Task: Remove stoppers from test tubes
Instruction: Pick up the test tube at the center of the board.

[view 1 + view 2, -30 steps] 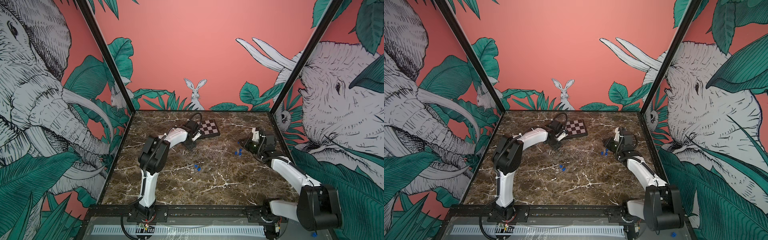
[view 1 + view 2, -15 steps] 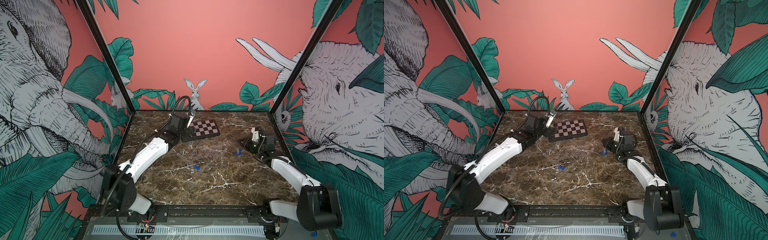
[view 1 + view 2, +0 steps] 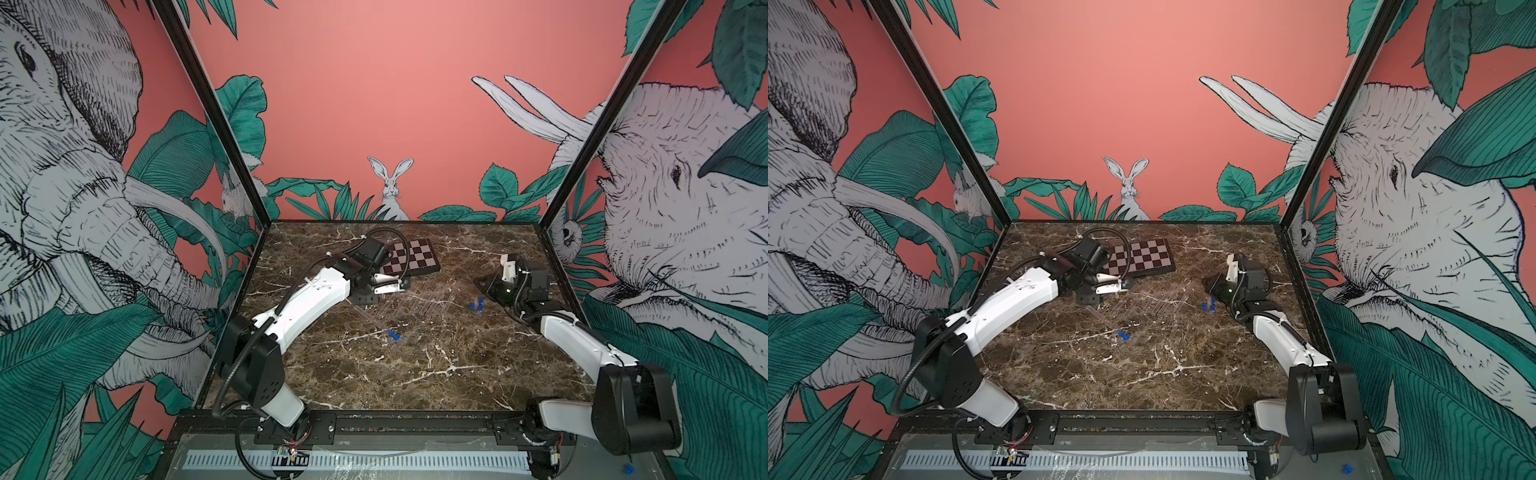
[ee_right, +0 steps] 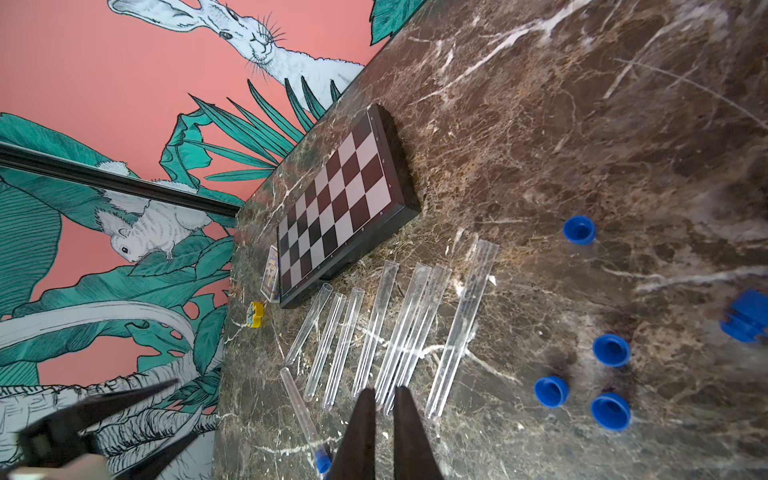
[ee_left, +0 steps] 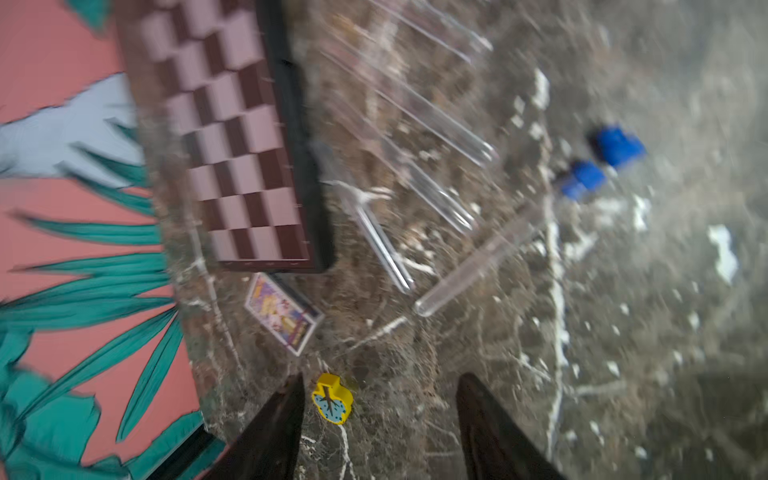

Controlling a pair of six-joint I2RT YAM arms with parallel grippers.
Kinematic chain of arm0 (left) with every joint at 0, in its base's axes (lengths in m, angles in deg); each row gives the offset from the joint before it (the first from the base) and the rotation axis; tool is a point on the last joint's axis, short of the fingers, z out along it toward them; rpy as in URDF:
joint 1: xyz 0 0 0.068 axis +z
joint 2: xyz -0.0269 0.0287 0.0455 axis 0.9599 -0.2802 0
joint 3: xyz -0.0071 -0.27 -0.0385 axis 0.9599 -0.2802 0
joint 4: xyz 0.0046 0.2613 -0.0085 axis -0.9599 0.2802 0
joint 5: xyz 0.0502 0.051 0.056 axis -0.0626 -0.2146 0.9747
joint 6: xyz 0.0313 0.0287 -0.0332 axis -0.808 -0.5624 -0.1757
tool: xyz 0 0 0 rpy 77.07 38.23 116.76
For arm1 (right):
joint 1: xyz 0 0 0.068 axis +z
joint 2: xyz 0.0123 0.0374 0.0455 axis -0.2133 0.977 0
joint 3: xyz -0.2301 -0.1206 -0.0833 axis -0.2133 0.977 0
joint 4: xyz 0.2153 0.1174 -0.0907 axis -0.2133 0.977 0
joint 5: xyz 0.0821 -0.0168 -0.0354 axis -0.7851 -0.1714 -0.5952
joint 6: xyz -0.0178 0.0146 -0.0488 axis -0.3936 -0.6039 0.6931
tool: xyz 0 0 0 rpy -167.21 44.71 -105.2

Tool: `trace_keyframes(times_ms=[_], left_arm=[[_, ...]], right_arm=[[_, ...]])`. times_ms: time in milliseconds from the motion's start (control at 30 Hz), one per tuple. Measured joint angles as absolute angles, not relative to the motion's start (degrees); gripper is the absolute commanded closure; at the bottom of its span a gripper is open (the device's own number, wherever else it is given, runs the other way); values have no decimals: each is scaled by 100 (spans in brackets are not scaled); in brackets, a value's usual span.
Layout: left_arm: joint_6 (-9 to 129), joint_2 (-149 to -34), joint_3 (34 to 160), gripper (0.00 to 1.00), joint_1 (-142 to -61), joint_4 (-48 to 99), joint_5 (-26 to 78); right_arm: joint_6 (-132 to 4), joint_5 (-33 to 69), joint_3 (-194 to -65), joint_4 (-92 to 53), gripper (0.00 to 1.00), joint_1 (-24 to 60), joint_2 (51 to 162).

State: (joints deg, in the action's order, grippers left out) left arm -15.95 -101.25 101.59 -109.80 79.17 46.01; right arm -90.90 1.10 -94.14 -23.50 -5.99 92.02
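Several clear test tubes [image 4: 399, 332] lie side by side on the marble with open mouths, in front of the chessboard. One more tube [image 5: 478, 266] lies apart with a blue stopper [image 5: 582, 180] still in its mouth, and a loose stopper [image 5: 619, 145] lies beside it. Several loose blue stoppers [image 4: 611, 350] lie near my right gripper [image 4: 384, 392], which is shut and empty above the tubes' ends. My left gripper [image 5: 380, 378] is open and empty, well above the table near the chessboard's near-left corner. In both top views the tubes [image 3: 415, 303] are faint.
A chessboard [image 3: 411, 257] lies at the back of the table. A small colourful card box [image 5: 284, 313] and a yellow toy piece [image 5: 332, 399] lie by its left end, the piece close to my left finger. Walls enclose the table on three sides.
My left arm rose and drew back with its jaws spread wide, then came down again in front of the chessboard with them narrower. The right arm has not moved.
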Motion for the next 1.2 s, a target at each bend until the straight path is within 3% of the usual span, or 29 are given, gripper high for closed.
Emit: trace_keyframes(times_ms=[600, 767, 967, 1200], left_arm=[[-2541, -11593, 9811, 44, -10956, 7700, 4201], [-2561, -11607, 9807, 50, -10904, 7567, 4125], [-2559, -11631, 9781, 50, -10884, 7571, 4048], [-2513, -11663, 9621, 60, -10882, 7552, 3974]], right_arm=[[-9083, -5, -8979, -2468, 89, -839, 8962], [-9083, -21, -8979, -2474, 89, -870, 8955], [-9086, -27, -8979, -2476, 89, -870, 8960], [-9088, -32, -8982, -2481, 89, -870, 8970]])
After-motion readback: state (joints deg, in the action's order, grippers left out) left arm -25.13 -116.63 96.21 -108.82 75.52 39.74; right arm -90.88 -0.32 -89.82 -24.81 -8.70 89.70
